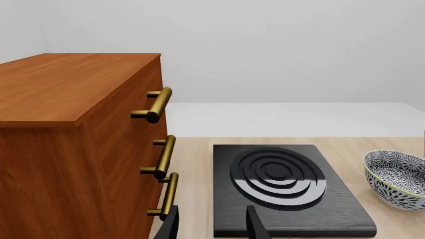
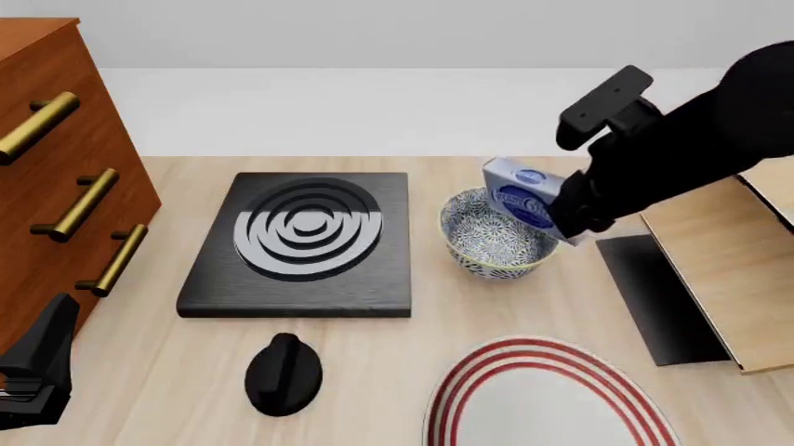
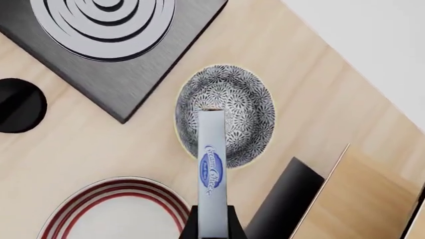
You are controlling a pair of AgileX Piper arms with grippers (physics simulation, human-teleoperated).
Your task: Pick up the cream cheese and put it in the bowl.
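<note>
The cream cheese [image 2: 522, 192], a pale blue-grey box with a blue oval logo, hangs tilted over the near right rim of the bowl [image 2: 494, 249]. My right gripper [image 2: 567, 210] is shut on it. In the right wrist view the cream cheese [image 3: 212, 159] shows edge-on between the fingers of that gripper [image 3: 212, 222], with the speckled bowl [image 3: 249, 107] right beneath its far end. My left gripper [image 2: 45, 360] rests low at the front left, far from both. Its fingers are open on nothing in the left wrist view [image 1: 214, 226], where the bowl [image 1: 397, 177] appears off to one side.
A black stove plate with rings [image 2: 304, 237] lies left of the bowl, with a black knob [image 2: 283, 372] in front of it. A white plate with red rings [image 2: 546, 400] sits at the front. A wooden drawer cabinet [image 2: 50, 121] stands at the left. A wooden box [image 2: 720, 269] lies at the right.
</note>
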